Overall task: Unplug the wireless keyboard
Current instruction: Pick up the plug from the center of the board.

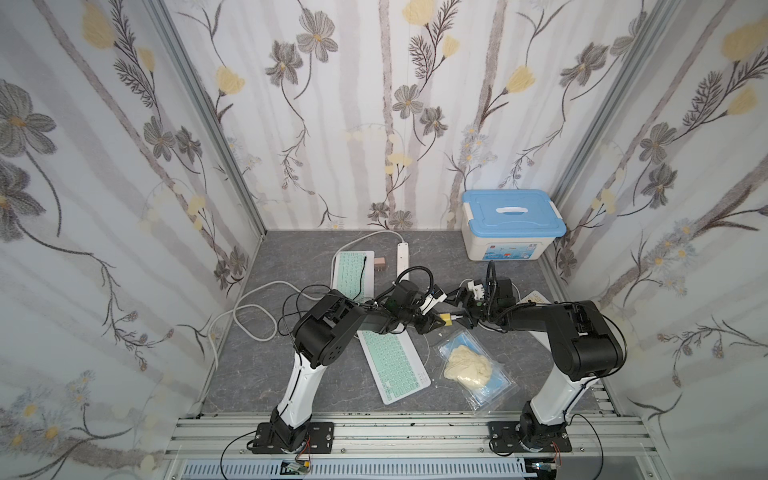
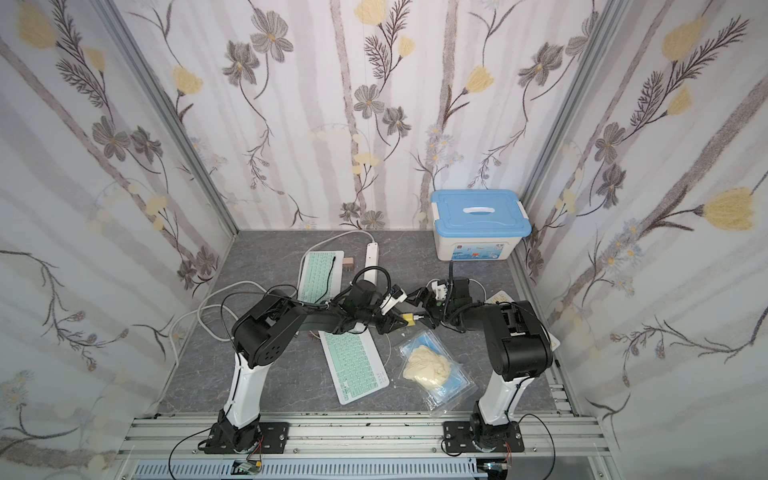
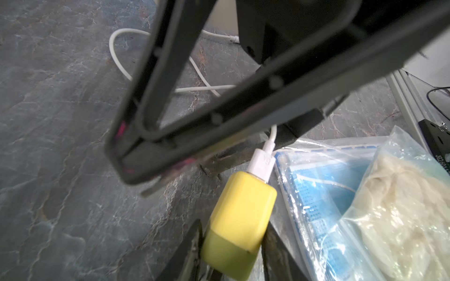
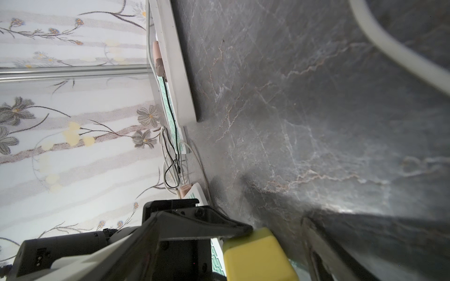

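Tabletop (image 3: 60,121): grey marble-look sheet, smooth, matt with a faint sheen. Yellow charger block (image 3: 239,219): smooth satin plastic. White USB plug (image 3: 261,165): glossy plastic. Clear bag (image 3: 401,146): thin crinkled film, shiny. Mask (image 3: 323,194) inside looks like blue nonwoven cloth. Keyboard (image 1: 395,365): matt white and mint plastic. Storage box (image 1: 503,245): smooth plastic. Front rails (image 1: 395,434): bare brushed metal.

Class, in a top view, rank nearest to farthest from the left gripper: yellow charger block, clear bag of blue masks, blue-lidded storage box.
1. Yellow charger block: between the left gripper jaws.
2. Clear bag of blue masks: toward the arm bases.
3. Blue-lidded storage box: back right corner.
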Controlling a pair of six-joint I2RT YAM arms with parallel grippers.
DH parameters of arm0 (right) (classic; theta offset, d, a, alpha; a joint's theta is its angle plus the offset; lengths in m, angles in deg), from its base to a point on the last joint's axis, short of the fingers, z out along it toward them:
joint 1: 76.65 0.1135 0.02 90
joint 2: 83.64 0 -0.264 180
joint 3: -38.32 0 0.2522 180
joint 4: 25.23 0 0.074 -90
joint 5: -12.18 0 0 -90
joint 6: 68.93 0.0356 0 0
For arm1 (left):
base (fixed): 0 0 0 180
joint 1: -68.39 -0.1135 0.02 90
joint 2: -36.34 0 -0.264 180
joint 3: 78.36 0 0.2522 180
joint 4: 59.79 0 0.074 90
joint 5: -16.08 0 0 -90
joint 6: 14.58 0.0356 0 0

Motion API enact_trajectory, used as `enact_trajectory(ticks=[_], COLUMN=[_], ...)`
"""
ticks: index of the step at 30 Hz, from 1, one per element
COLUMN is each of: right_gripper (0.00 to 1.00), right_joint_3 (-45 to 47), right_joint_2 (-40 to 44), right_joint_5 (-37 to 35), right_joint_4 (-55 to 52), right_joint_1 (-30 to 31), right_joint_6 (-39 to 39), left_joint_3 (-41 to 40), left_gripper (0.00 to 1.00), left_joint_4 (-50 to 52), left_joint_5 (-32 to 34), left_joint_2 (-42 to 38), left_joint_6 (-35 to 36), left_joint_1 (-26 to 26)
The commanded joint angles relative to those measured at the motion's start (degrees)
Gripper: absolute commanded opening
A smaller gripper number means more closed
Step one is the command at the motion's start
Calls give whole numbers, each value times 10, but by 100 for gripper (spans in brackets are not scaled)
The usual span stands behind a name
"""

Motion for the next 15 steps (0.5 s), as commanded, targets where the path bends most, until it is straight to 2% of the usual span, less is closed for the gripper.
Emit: enact_trajectory(ticks=[1, 12, 15], right_gripper=[91, 92, 92], right_joint_3=[-2, 4, 14], right_joint_2=[-6, 4, 17], right_joint_5=[-19, -23, -21], right_joint_4=[3, 12, 19], right_joint_1=[0, 0, 0], right_joint_6=[8, 9, 11], left_joint_3=[1, -7, -11], left_gripper=[36, 0, 0], left_joint_4=[-23, -55, -65], left_joint_5=[1, 18, 58], left_joint_2=[5, -4, -8], left_joint_6=[2, -41, -63], left_joint_1=[0, -1, -1])
